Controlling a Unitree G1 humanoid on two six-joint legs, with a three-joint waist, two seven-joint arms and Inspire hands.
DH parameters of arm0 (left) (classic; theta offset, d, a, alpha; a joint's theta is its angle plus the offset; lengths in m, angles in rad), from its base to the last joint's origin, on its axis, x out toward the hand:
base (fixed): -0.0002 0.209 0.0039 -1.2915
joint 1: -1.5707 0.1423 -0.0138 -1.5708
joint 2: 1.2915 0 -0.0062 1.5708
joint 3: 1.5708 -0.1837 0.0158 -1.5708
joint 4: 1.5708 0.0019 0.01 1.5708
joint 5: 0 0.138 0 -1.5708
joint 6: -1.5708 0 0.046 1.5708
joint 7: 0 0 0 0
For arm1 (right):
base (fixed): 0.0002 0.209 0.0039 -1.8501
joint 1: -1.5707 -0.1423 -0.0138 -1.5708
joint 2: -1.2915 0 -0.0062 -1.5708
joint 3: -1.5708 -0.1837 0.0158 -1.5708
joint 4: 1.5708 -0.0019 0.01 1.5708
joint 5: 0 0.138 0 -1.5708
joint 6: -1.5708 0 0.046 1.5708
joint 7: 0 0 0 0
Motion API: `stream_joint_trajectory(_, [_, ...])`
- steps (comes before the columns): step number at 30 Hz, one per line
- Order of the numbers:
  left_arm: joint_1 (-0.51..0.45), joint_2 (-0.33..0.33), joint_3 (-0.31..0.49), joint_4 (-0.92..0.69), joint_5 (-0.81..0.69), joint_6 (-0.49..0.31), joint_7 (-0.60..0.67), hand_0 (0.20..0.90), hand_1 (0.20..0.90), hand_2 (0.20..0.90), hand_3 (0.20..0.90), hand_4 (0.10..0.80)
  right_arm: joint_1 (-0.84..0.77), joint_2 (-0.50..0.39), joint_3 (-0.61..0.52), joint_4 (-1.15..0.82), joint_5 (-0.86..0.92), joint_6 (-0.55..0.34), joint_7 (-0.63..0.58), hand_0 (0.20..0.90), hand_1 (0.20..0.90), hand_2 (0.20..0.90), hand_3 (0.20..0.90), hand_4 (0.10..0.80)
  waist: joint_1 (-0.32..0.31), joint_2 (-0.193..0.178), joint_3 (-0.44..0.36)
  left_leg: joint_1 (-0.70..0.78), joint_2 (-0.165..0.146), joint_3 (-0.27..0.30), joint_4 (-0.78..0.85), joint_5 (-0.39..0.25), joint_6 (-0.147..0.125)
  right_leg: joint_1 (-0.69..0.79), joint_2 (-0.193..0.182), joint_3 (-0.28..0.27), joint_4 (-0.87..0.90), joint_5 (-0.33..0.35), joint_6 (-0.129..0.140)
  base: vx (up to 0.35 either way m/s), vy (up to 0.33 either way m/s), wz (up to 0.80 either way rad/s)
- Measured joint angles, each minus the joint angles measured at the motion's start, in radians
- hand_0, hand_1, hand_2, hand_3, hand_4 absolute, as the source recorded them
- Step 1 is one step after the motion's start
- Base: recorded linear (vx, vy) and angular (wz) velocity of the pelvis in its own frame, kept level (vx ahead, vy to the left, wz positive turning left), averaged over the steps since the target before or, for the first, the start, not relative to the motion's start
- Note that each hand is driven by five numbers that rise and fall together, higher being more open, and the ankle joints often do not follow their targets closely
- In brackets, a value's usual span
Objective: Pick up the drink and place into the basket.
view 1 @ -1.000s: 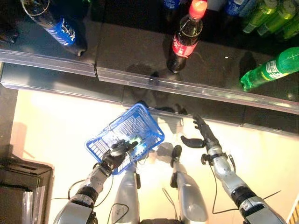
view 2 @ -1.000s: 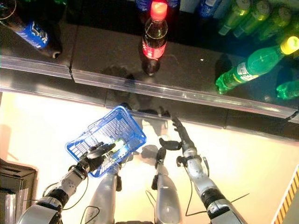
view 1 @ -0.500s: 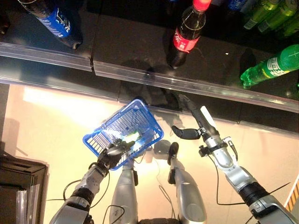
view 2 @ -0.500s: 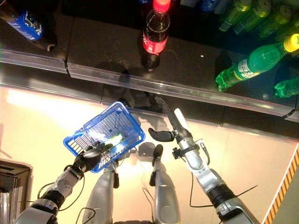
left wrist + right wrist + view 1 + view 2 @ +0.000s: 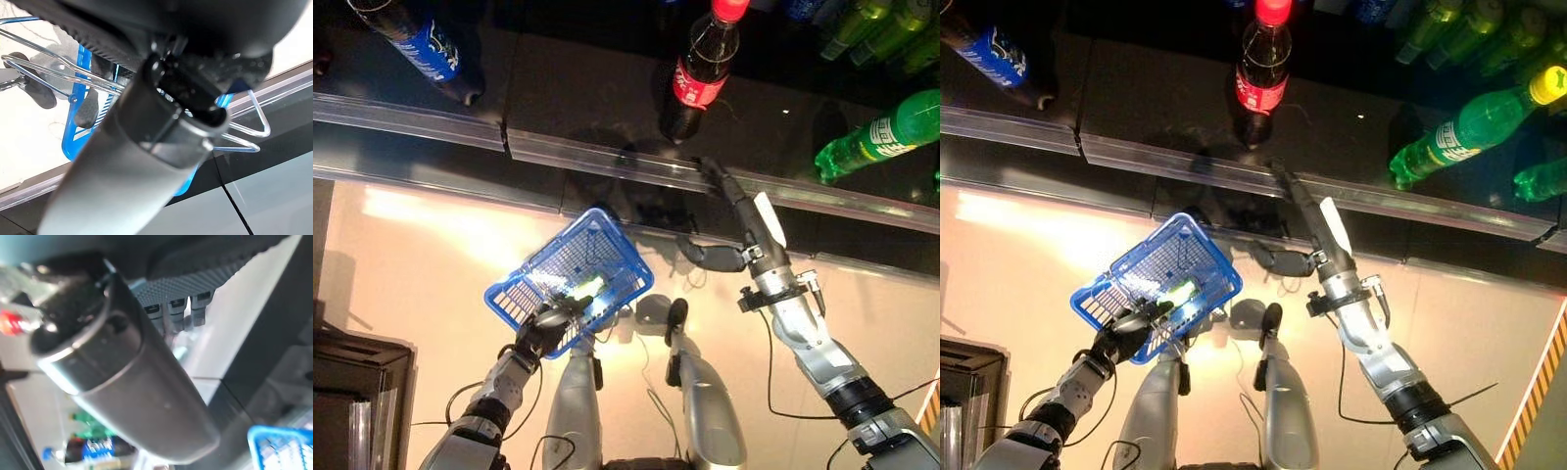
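A cola bottle (image 5: pixel 699 76) with a red cap and red label stands upright on the dark shelf. My right hand (image 5: pixel 756 231) stretches toward it, open, with straight fingers whose tips reach the shelf's front rail (image 5: pixel 607 158) just below the bottle, not touching it. Lower left hangs a blue wire basket (image 5: pixel 628 247), tilted, with a small green item (image 5: pixel 588 287) inside. My left hand (image 5: pixel 546 331) is shut on the basket's wire handle (image 5: pixel 98 81); the left wrist view shows dark fingers (image 5: pixel 91 105) curled behind that wire.
A dark bottle with a blue label (image 5: pixel 426 49) stands at the shelf's far left. A green bottle (image 5: pixel 876 142) stands at the right, with more green bottles behind it. The pale floor lies below the shelf, and a dark box (image 5: pixel 357 392) sits at lower left.
My right hand has risen from beside the basket up to the shelf's front rail, toward the cola bottle. The left hand still holds the basket in about the same place.
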Motion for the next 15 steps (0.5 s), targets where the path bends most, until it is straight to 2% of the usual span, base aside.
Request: stream_joint_trajectory(15, [0.007, -0.003, 0.003, 0.001, 0.000, 0.003, -0.001, 0.300, 0.300, 0.300, 0.200, 0.100, -0.093, -0.001, -0.047, -0.029, 0.122, -0.031, -0.013, 0.900, 0.900, 0.900, 0.900, 0.800, 0.001, 0.005, 0.003, 0.011, -0.001, 0.012, 0.004, -0.002, 0.003, 0.004, -0.002, 0.006, 0.004, 0.001, 0.000, 0.022, -0.001, -0.02])
